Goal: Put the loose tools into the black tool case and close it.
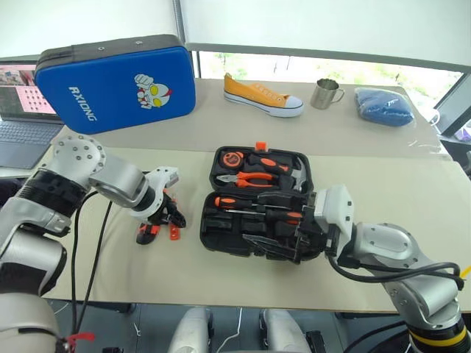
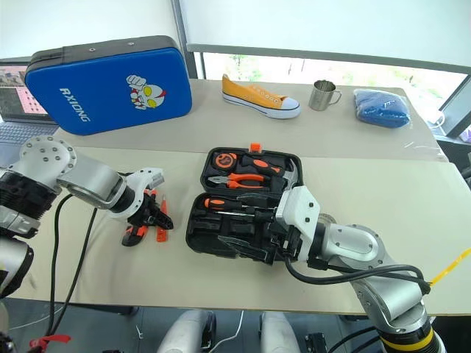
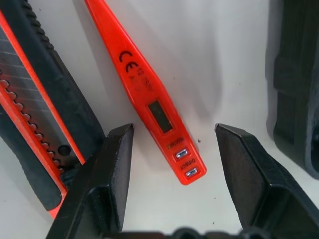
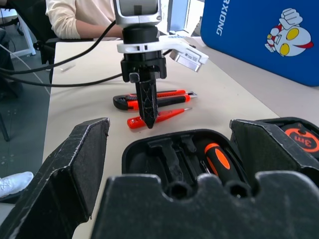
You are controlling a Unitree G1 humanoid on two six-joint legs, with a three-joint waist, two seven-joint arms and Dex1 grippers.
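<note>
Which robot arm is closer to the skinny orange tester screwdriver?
Left. Its tool hangs open right over the tester screwdriver; the right tool is over by the black tool case.

Silver arms, black cables, black-fingered end effectors

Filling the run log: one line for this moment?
left claw: open, straddling tester screwdriver | utility knife: on table | right claw: open at black tool case, lid open

Tool case [image 1: 257, 198] lying open mid-table; knife [image 4: 149, 98] and tester [image 4: 157, 116] lying side by side on the table to its left; blue case [image 1: 118, 82], shoe [image 1: 261, 95], cup [image 1: 324, 93] standing behind.
</note>
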